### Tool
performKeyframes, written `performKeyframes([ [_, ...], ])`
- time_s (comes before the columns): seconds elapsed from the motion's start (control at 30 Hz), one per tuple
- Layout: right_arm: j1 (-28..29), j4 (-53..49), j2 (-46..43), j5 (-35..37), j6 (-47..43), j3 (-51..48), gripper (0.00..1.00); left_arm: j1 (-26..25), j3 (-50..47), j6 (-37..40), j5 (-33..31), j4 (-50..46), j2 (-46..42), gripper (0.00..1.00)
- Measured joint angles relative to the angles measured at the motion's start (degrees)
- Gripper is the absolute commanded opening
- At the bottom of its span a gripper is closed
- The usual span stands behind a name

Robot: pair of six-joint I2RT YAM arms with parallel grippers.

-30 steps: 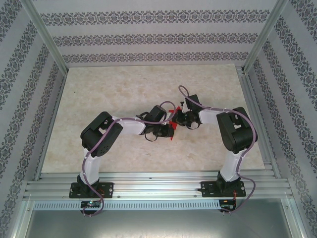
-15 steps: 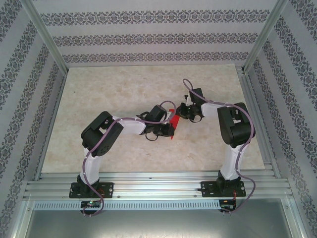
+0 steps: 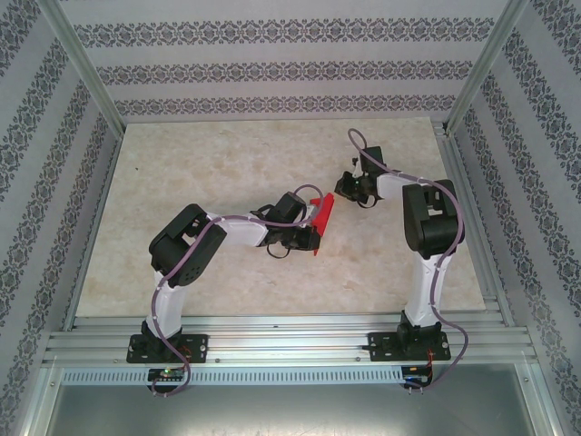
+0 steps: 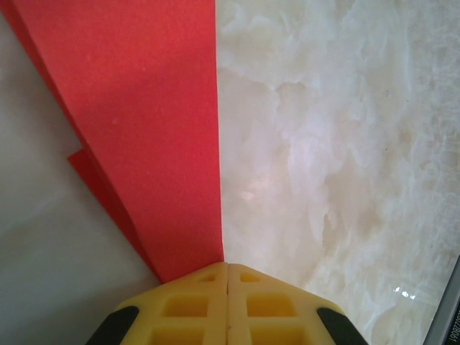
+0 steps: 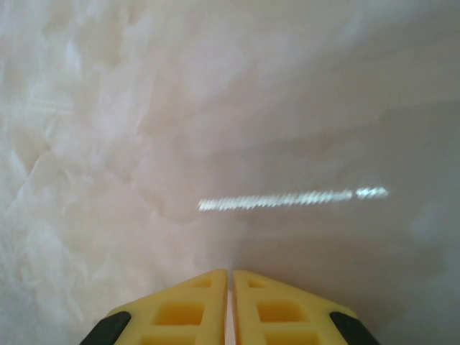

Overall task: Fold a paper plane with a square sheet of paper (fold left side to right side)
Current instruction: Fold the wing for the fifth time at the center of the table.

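Left claw [image 4: 227, 267] is pressed together on the narrow near end of the red paper [image 4: 144, 129], which runs away from its fingers as a folded, widening strip. From above, the strip's long axis points far and slightly right, near the middle of the table [image 3: 209, 163]. Right claw [image 3: 346, 186] hangs just right of the paper's far end, apart from it, jaws slightly open on nothing. Being the free arm, it would likely approach leftward; nothing lies between.
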Motion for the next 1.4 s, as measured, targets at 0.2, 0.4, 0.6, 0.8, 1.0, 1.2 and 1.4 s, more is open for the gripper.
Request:
performKeyframes([
  [0.2,-0.9,0.6,-2.4,2.3,0.2,-1.4,0.12,0.0,0.0,0.0,0.2,0.0,0.0,0.09],
  [0.4,0.8,4.4,-15.6,-0.1,3.6,-12.6,0.13,0.0,0.0,0.0,0.2,0.0,0.0,0.10],
  [0.6,7.0,11.1,-17.8,-4.2,9.3,-19.7,0.13,0.0,0.0,0.0,0.2,0.0,0.0,0.10],
  [0.8,10.3,13.8,-12.0,-4.7,11.5,-20.7,0.12,0.0,0.0,0.0,0.2,0.0,-0.1,0.11],
  [1.0,10.1,11.2,-10.5,-2.6,10.8,-19.0,0.12,-0.3,-0.8,1.8,0.2,0.2,-0.6,0.11],
  [1.2,10.2,9.4,-10.1,-2.8,10.6,-18.1,0.12,-1.2,-2.3,4.2,-0.4,0.2,-1.7,0.11],
  [1.4,10.2,8.3,-10.1,-3.8,10.6,-17.9,0.12,-2.6,-4.9,4.5,-1.0,0.2,-3.7,0.11],
])
